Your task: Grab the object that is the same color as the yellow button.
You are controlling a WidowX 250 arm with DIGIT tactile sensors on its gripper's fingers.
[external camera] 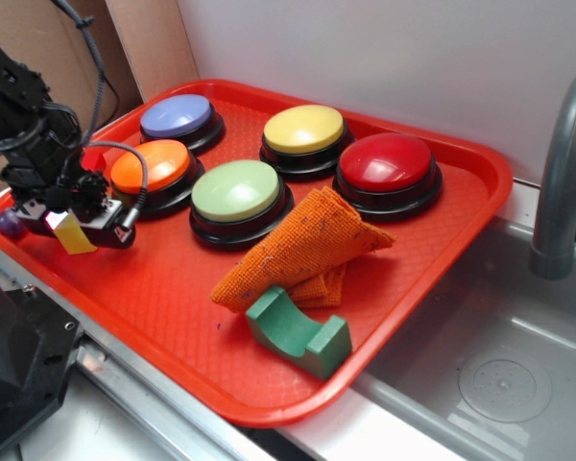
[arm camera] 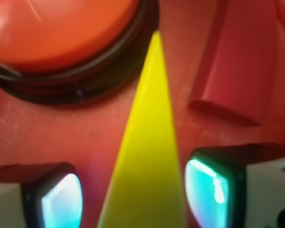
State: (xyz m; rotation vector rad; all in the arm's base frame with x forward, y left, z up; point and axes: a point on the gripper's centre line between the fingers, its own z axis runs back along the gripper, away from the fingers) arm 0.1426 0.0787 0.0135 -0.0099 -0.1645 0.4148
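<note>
Clearly the black gripper (external camera: 72, 226) is closing around the small smooth yellow wedge block (external camera: 72, 233), at the red plastic tray's (external camera: 173, 317) near-left edge beside the orange dome button (external camera: 151, 165). It matches the pale yellow dome button (external camera: 304, 129) farther right, so it suits.

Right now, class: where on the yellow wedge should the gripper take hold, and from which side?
Take the yellow wedge at its broad end, from above. In the wrist view it widens toward the gripper, whose fingers flank that end; the tip by the orange button looks too thin to pinch.
</note>
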